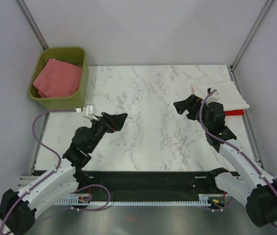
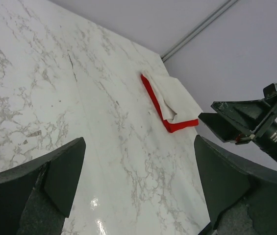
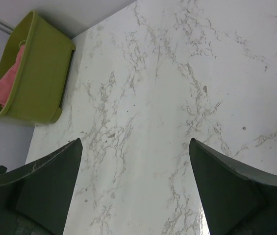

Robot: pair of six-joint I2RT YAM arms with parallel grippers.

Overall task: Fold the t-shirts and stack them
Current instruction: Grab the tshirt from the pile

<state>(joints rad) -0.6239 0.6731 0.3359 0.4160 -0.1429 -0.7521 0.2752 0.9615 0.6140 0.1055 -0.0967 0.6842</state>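
Note:
A folded cream-white t-shirt (image 1: 222,94) lies on a folded bright red t-shirt (image 1: 234,112) at the table's right edge; both show in the left wrist view, cream (image 2: 173,99) over red (image 2: 177,127). A dusty salmon-red t-shirt (image 1: 57,78) lies bunched in the green bin (image 1: 79,56) at the back left, also seen in the right wrist view (image 3: 6,81). My left gripper (image 1: 120,120) is open and empty above the marble table, left of centre. My right gripper (image 1: 185,105) is open and empty, just left of the stack.
The marble table (image 1: 153,122) is ringed by grey walls with metal corner posts. The green bin (image 3: 40,78) stands off the table's back left corner. A white cable clip (image 1: 87,109) sits on the left arm.

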